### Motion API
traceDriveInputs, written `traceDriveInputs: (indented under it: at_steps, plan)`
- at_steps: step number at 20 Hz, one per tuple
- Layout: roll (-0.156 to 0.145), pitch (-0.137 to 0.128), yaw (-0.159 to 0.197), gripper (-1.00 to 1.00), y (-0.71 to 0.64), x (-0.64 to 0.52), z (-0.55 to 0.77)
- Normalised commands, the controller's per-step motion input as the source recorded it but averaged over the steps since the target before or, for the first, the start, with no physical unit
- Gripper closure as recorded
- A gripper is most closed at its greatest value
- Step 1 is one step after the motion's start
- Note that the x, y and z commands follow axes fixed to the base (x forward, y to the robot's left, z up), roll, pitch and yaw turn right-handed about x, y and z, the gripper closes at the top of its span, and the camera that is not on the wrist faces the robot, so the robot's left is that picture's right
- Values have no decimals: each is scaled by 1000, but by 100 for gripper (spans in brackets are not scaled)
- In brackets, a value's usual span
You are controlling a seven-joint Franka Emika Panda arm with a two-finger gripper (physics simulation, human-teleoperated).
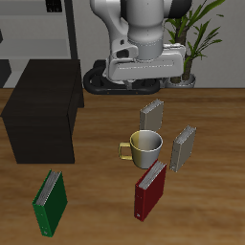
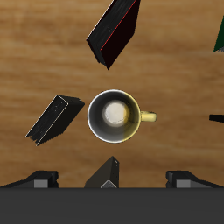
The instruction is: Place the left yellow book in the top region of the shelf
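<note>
The left yellow book stands upright beside the mug, with pale striped page edges. In the wrist view it looks dark. The other yellow book stands behind the mug, and it also shows in the wrist view. The black shelf stands far across the table from the left yellow book. My gripper hangs high over the mug and the back book. In the wrist view the gripper is open and empty, its fingers wide apart.
A dark red book stands in front of the mug, and a green book stands near the table's front edge, before the shelf. A potted plant and a grey metal rack stand at the back.
</note>
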Motion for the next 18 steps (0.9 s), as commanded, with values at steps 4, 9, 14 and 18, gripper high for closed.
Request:
traceDriveInputs:
  at_steps: [4,9,14,18]
  plan:
    - [9,-34,-21,-100,459,256,22]
    - [12,-24,-69,-100,453,121,-120]
    - [8,-59,-57,-100,363,-4,-130]
    - [26,-35,-88,-100,404,-51,-314]
